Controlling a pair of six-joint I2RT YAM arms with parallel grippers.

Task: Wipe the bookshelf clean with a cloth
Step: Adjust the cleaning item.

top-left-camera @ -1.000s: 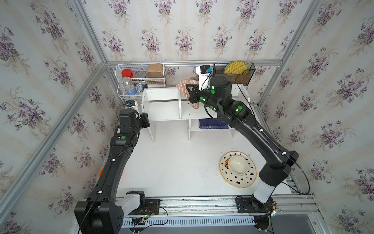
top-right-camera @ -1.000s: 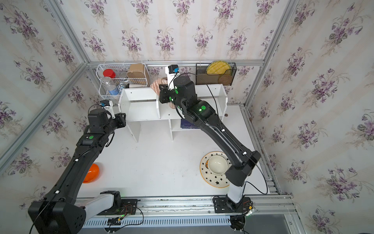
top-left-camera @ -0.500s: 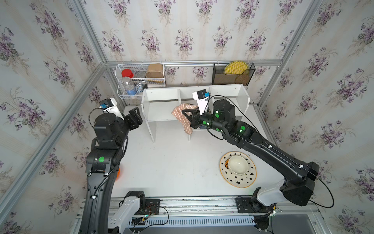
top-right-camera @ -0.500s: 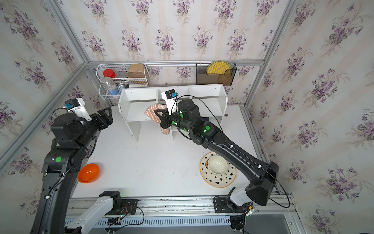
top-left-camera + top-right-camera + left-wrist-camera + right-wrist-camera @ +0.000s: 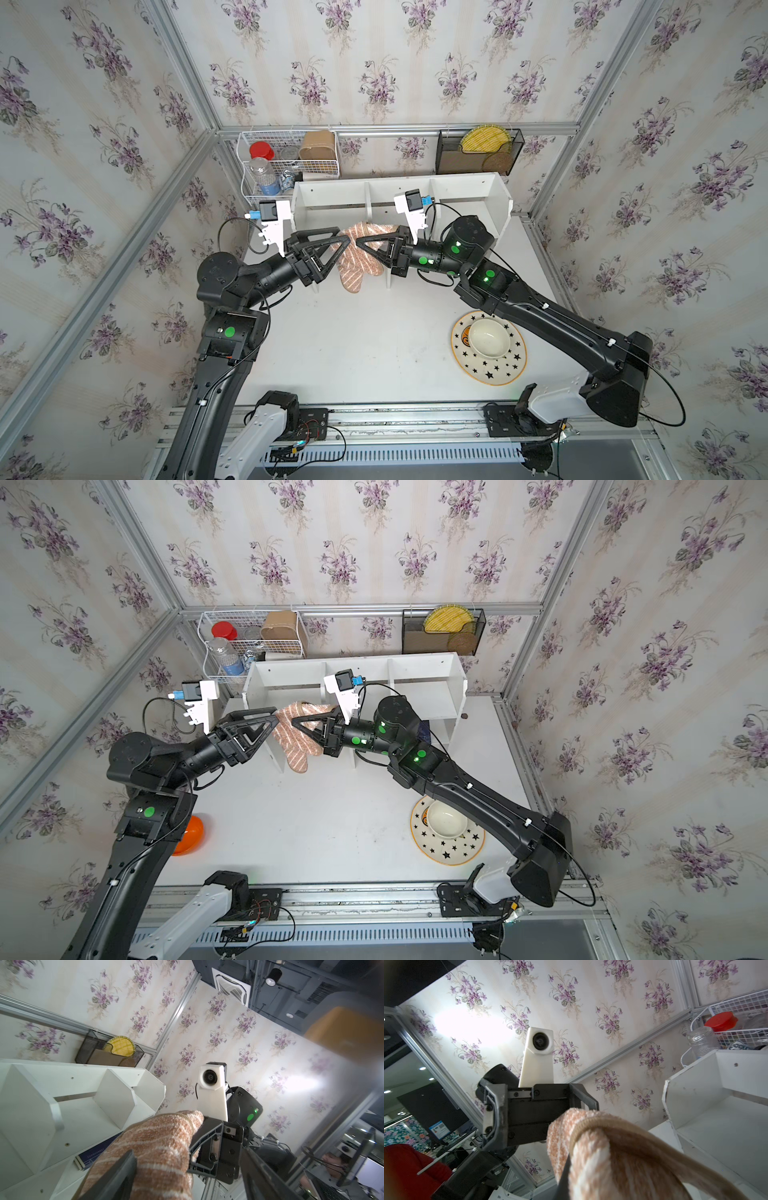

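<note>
The tan striped cloth [image 5: 357, 266] [image 5: 297, 737] hangs in the air in front of the white bookshelf [image 5: 469, 187] [image 5: 424, 667], over its left and middle compartments. My right gripper [image 5: 360, 243] [image 5: 296, 722] is shut on the cloth's upper part, which drapes over its finger in the right wrist view [image 5: 581, 1167]. My left gripper [image 5: 347, 245] [image 5: 277, 717] faces it tip to tip, open. In the left wrist view its jaws stand wide on either side of the cloth [image 5: 158, 1147], with one finger [image 5: 122, 1172] against the fabric.
A white wire basket [image 5: 286, 166] with jars and a black mesh rack [image 5: 478, 153] hang on the back wall. A star-patterned plate [image 5: 511, 365] with a bowl lies front right, under the right arm. An orange bowl [image 5: 189, 835] sits by the left arm. A blue book [image 5: 91, 1155] lies on the lower shelf.
The right gripper drew the cloth off the shelf top, forward and to the left. The left arm swung in from the shelf's left side to meet it and opened its jaws wider.
</note>
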